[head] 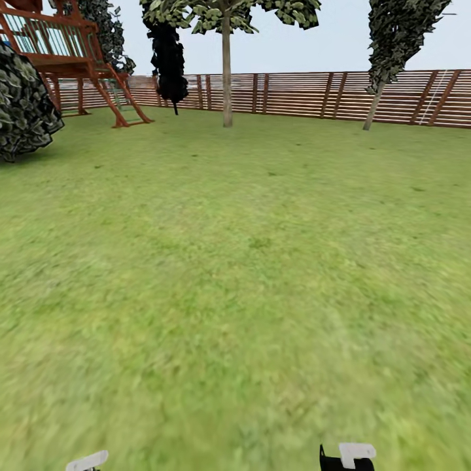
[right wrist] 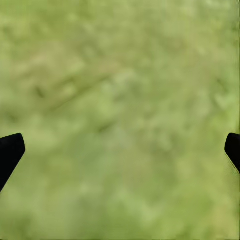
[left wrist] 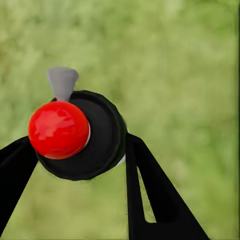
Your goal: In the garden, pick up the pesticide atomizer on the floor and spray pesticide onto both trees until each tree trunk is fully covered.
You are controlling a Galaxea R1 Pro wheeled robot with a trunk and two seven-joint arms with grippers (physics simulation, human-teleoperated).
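Carrying the pesticide atomizer [left wrist: 75,135] across the garden is the step in hand, judged from how things lie. In the left wrist view the left gripper [left wrist: 75,165] has its two black fingers [left wrist: 155,195] closed on either side of a black round body with a red ball cap and a grey nozzle; the grip looks firm, though the contact points themselves are hidden behind the body, so I cannot be sure how squarely it sits. The right gripper [right wrist: 120,150] is spread wide, with only its dark tips at the frame edges, and holds nothing; blurred grass lies beneath it.

From the head view, open lawn [head: 235,275] stretches ahead to the brown slatted fence [head: 294,95]. A tree [head: 226,39] with a straight pale tree trunk [head: 226,85] stands well ahead, slightly left of centre, near the fence. A second leaning tree [head: 399,39] stands far to the right; a wooden play structure [head: 72,59] and a dark bush [head: 23,108] sit at the left.

To do this well, the base should head straight for the central trunk and stop near it, keeping the left grip steady so the nozzle does not twist. Then the arm must rise and aim the nozzle squarely at the bark before any spraying begins.
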